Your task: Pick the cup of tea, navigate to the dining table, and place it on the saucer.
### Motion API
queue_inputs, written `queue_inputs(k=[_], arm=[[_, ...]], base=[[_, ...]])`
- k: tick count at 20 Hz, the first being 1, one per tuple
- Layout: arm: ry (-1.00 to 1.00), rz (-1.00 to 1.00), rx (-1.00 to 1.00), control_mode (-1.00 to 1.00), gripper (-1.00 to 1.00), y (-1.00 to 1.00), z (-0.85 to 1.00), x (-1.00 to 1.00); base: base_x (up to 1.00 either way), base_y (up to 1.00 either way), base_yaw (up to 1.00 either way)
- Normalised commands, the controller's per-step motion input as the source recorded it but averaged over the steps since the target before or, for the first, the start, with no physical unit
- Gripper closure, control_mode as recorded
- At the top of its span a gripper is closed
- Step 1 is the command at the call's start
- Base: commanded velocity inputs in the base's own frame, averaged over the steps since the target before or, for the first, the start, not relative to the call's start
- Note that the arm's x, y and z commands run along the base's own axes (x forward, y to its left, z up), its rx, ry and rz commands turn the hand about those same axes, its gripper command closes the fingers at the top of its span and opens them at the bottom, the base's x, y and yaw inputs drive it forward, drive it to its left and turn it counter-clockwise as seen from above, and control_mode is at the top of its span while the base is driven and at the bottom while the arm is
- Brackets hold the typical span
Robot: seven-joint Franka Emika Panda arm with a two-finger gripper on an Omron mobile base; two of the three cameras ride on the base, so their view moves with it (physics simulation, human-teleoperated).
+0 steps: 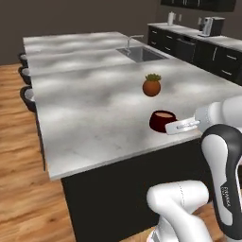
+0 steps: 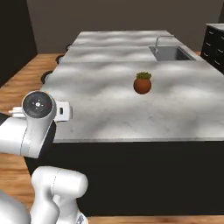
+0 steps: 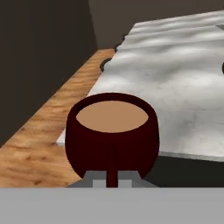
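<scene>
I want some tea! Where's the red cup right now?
The small dark red cup of light brown tea is held by its handle near the marble table's front edge in the left base view, just before the hand, with the orange plant pot behind.

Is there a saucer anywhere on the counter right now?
No: the counter carries a plant pot and a sink, but no white dish.

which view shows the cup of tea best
The hand view: the cup of tea is close and centred, its handle facing the camera and the light brown liquid plain. The left base view shows it small beside the fingers.
</scene>
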Motion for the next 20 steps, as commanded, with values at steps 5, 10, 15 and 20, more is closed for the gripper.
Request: queue_inputs(k=[5, 10, 15, 20], arm=[[0.00, 0.00, 0.00, 1.00, 1.00, 0.00, 0.00, 0.00], [0.00, 0.00, 0.00, 1.00, 1.00, 0.00, 0.00, 0.00], [0.00, 0.00, 0.00, 1.00, 1.00, 0.00, 0.00, 0.00], [0.00, 0.00, 0.00, 1.00, 1.00, 0.00, 0.00, 0.00]], base=[[-0.36, 0.01, -0.76], [-0.05, 0.00, -0.71], [-0.01, -0.10, -0.58], [0.20, -0.60, -0.17]])
